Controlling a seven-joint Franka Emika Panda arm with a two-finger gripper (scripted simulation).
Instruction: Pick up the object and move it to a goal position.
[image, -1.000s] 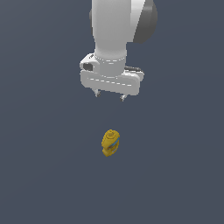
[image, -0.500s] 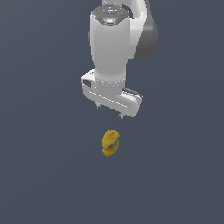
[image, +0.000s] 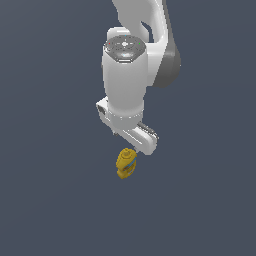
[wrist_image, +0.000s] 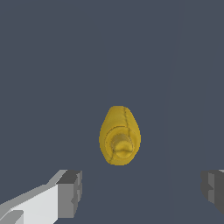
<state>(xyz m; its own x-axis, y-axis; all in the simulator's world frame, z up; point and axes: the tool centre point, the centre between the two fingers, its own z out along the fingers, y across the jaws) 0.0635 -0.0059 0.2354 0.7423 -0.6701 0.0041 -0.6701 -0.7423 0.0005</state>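
Note:
The object, a small yellow squeeze bottle (image: 126, 163) with a bit of blue label, stands on the dark grey floor. In the wrist view I look down on its yellow cap (wrist_image: 120, 136). My gripper (image: 134, 145) hangs just above the bottle, with the white hand covering the fingers in the exterior view. In the wrist view the gripper (wrist_image: 142, 190) is open. Its two grey fingertips (wrist_image: 70, 192) stand wide apart and touch nothing. The bottle lies ahead of the gap between them, not inside it.
A flat dark grey floor (image: 50, 200) surrounds the bottle on all sides. No other object shows in either view.
My arm has come down toward the bottle and the hand has turned about its axis. The gripper now sits just above the bottle's top. The bottle has not moved.

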